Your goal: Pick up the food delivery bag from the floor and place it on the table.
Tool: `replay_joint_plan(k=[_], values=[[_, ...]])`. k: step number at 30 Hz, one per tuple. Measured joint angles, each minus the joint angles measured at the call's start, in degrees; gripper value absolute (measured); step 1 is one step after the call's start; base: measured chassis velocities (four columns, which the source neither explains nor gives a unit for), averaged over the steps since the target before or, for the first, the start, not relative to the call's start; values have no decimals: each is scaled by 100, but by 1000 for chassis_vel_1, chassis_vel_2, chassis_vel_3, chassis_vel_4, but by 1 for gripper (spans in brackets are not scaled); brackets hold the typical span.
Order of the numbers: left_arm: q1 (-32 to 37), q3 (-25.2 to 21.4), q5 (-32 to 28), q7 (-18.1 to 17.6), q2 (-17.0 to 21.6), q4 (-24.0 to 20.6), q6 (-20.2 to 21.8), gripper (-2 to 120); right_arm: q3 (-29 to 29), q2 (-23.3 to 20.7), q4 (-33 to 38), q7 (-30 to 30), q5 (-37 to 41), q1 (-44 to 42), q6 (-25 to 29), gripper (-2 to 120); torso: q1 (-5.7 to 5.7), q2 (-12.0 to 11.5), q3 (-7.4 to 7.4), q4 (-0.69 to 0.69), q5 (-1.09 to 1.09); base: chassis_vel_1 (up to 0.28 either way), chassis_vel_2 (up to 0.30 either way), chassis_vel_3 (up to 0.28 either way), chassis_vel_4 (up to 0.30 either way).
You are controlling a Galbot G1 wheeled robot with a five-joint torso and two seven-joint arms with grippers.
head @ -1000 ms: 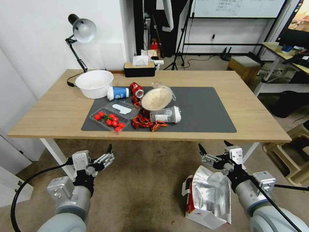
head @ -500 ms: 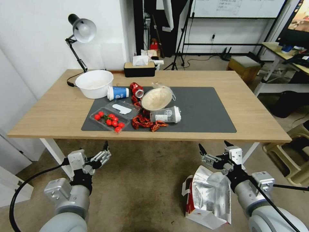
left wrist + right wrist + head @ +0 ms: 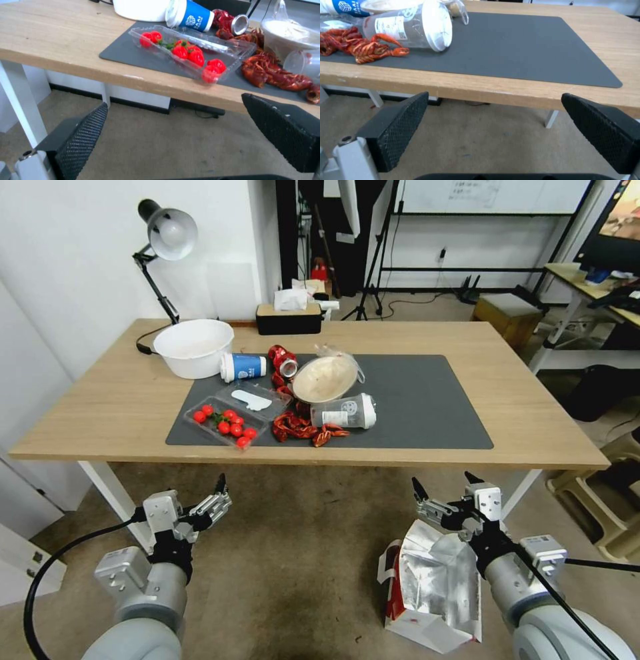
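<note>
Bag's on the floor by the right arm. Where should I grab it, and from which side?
Take the food delivery bag at its open, crumpled foil top edge, coming down from above with the right gripper, which hangs open just past that rim. The bag stands mouth-up on the floor, leaving that edge as probably the easiest pinch.

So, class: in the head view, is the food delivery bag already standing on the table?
No, the food delivery bag stands on the floor in front of the table, just below the open right gripper.
</note>
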Motion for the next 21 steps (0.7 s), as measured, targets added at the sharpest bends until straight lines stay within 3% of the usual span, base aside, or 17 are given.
replay_joint_plan(k=[21], values=[[32, 15, 49, -20, -11, 2, 1, 100, 5, 46, -13, 24, 20, -24, 5, 100, -263, -593, -334, 0, 0, 0, 0, 0, 0]])
